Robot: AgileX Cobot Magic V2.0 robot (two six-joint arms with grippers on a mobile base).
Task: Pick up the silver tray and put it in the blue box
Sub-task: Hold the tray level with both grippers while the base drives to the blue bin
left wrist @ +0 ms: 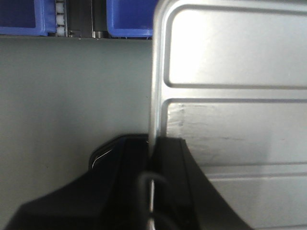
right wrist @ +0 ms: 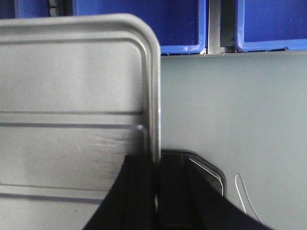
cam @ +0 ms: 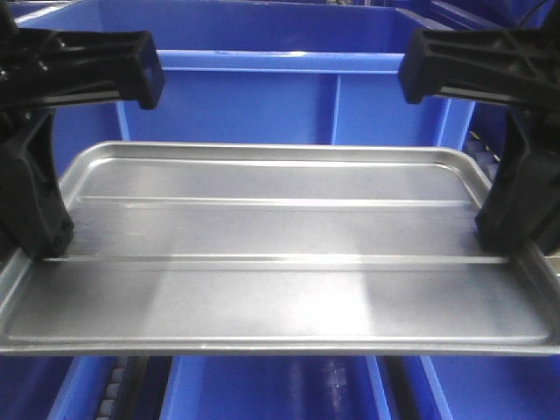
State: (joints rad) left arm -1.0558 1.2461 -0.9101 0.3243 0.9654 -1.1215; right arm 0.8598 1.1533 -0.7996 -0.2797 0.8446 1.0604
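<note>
Silver tray (cam: 280, 297): wrist views show left pincer (left wrist: 152, 143), right pincer (right wrist: 157, 159) clamping rims.

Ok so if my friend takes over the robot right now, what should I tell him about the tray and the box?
Left gripper: shut on the silver tray, pinching its left rim.
Right gripper: shut on the tray's right rim.
Tray: held about level between the two arms, in front of the blue box, not in it.
Done: the tray is grabbed on both sides.
Left to do: carry it forward over the box's lip, lower it inside, then open both grippers. It is probably best to move both arms together so the tray does not tip.
</note>
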